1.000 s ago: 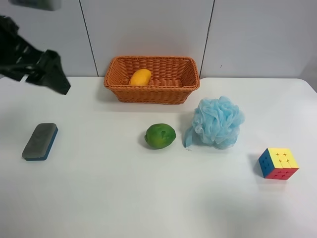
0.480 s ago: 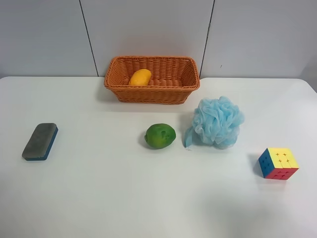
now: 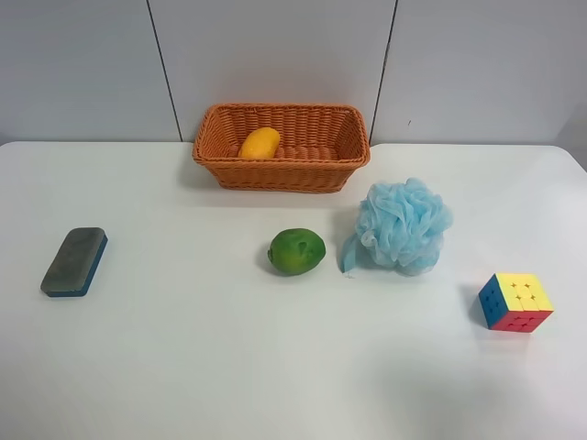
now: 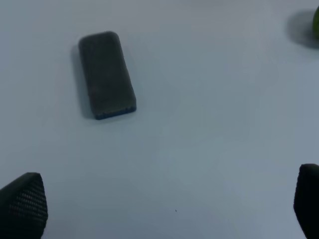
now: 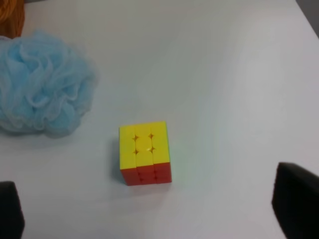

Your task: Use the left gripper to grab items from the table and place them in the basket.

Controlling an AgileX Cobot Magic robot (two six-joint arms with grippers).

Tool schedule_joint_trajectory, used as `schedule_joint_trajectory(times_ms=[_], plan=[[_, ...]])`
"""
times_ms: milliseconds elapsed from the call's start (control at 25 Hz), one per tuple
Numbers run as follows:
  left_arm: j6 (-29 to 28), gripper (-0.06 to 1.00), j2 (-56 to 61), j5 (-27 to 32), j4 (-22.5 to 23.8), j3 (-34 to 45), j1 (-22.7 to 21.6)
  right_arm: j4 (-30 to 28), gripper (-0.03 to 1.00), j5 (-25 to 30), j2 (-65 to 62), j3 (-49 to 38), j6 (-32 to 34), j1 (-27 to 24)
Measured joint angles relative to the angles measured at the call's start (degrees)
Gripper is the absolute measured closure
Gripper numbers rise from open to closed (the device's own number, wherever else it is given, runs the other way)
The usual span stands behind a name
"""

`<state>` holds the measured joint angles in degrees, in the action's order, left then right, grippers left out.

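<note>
The left gripper point(image 4: 164, 209) is hanging above the plain white table point(image 3: 183, 367) with its two black fingertips point(image 4: 22, 204) spread wide at the edges of its wrist view and nothing between them, and the grey-topped blue eraser block point(image 4: 106, 74) is lying flat below and ahead of it. In the exterior high view that eraser is sitting near the view's left edge, well apart from the orange-brown woven wicker basket point(image 3: 281, 174), where an elongated yellow-orange mango point(image 3: 260, 143) is already resting. The eraser is looking light and stiff with a felt-like top, so pinching across its narrow width at mid-length is probably safest. The right gripper point(image 5: 154, 204) is also hovering wide open and empty, over the multicoloured puzzle cube point(image 5: 145, 152).
</note>
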<state>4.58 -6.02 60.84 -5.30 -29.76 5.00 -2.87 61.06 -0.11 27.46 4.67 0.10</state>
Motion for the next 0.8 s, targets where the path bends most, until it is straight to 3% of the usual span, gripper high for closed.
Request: schedule_joint_trajectory(times_ms=[200, 800], plan=[[0.4, -0.05, 6.0, 0.1, -0.2, 0.0, -2.6, 0.0, -0.02, 0.0, 0.0, 0.0, 0.0, 0.0], [1.3, -0.05, 6.3, 0.2, -0.5, 0.0, -2.7, 0.0, -0.02, 0.0, 0.0, 0.0, 0.0, 0.0]])
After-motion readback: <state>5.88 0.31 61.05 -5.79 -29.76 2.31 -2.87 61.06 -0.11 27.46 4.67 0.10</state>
